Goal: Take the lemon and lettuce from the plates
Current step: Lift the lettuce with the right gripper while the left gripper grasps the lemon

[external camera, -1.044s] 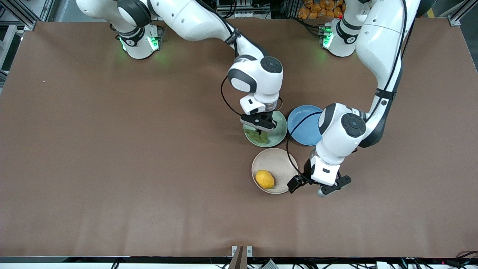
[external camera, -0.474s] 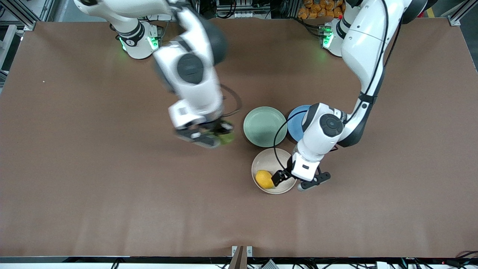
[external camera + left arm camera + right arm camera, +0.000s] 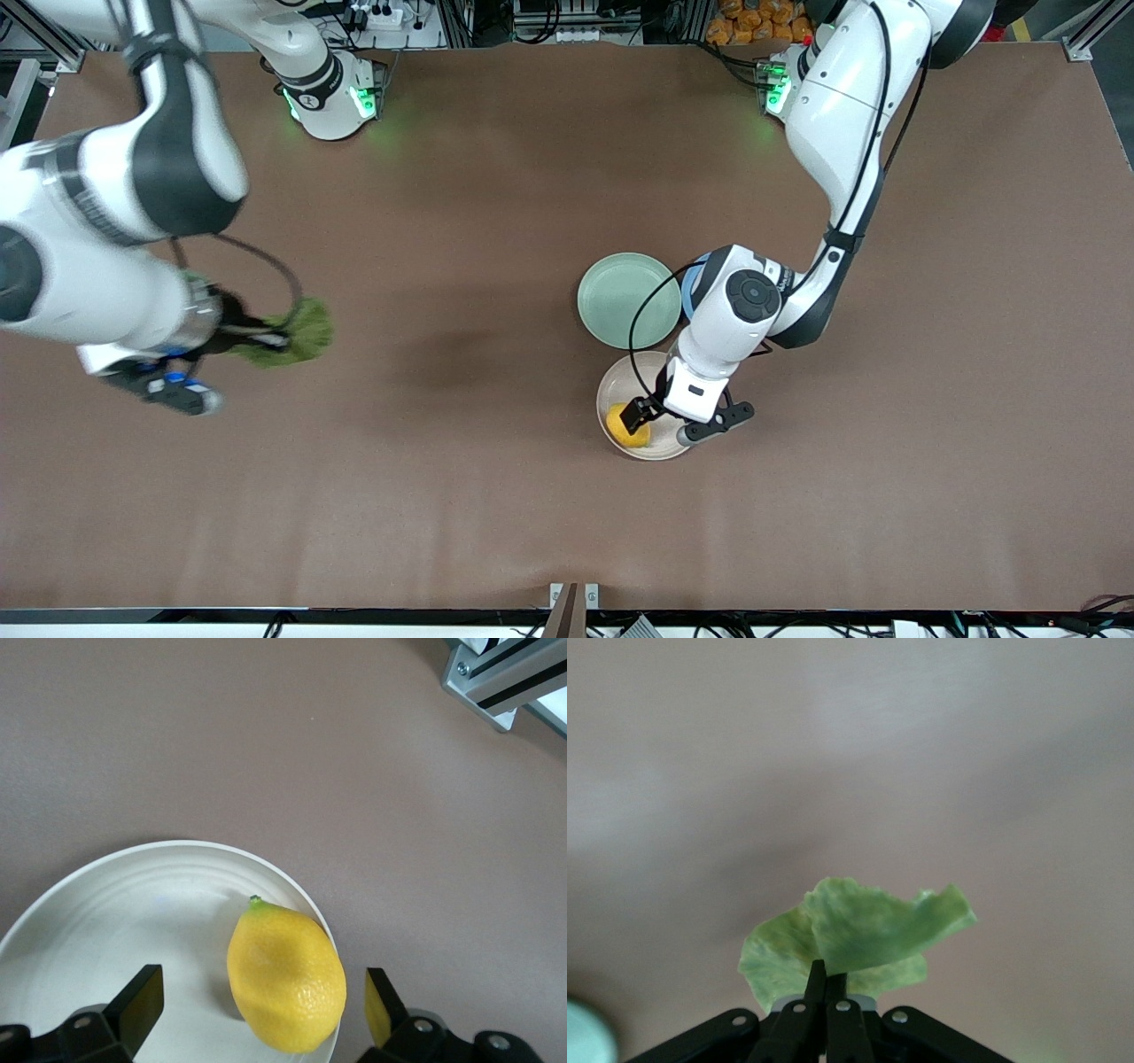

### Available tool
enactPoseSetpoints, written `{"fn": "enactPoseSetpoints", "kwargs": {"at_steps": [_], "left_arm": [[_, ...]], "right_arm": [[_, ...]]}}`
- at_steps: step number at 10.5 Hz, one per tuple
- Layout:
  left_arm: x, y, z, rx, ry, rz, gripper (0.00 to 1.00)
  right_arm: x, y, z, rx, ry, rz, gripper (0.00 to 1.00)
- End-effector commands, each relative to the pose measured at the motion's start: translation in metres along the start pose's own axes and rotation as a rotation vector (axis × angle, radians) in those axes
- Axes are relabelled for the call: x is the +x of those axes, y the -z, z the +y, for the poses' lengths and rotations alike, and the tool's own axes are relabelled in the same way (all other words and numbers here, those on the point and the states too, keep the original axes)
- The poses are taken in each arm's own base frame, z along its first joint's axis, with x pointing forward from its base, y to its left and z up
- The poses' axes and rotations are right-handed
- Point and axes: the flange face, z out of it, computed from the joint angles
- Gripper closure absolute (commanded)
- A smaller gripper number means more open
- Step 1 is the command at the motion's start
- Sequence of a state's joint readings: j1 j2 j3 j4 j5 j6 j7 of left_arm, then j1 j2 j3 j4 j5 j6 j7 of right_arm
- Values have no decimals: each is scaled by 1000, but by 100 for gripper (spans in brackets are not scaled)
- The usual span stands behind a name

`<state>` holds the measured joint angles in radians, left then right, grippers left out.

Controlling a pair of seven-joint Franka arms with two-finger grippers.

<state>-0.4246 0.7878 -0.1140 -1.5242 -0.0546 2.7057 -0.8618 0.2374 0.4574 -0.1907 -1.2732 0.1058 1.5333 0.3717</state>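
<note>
While the brown tabletop [image 3: 496,496] spreads wide under both arms, the right arm sweeps out over its own end of it, and the left arm reaches down to the plates near the middle; the right gripper [image 3: 257,335] hangs in the air over bare tabletop, well apart from the plates, its jaws pinched fully together on the lettuce [image 3: 297,335], which sticks out past the fingertips as a crinkled green leaf [image 3: 850,943]; the left gripper [image 3: 660,424] is low over the beige plate [image 3: 638,377], its jaws spread wide with one finger [image 3: 133,1005] on each side of the lemon [image 3: 627,427] and neither finger seen touching it; the mint green plate [image 3: 620,301] lies bare, just beside the beige plate and farther from the front camera; a blue plate [image 3: 692,288] sits beside the mint one toward the left arm's end, mostly hidden by the left arm; the lemon [image 3: 285,979] rests in the beige plate [image 3: 133,904] close to its rim, on the part nearest the front camera, its green-tipped end pointing away from the left gripper.
</note>
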Motion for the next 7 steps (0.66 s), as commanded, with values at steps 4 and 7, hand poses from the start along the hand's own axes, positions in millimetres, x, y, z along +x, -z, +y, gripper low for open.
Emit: {"fn": "enactPoseSetpoints", "kwargs": {"at_steps": [4,7], "left_arm": [[-19,-33,4,-54,38,31,0],[-26,-43,2,-51,37,25,0]], "right_arm": [[60,-160,138,-2,100,116,100],[74,-238,128,-4,65,191,100]]}}
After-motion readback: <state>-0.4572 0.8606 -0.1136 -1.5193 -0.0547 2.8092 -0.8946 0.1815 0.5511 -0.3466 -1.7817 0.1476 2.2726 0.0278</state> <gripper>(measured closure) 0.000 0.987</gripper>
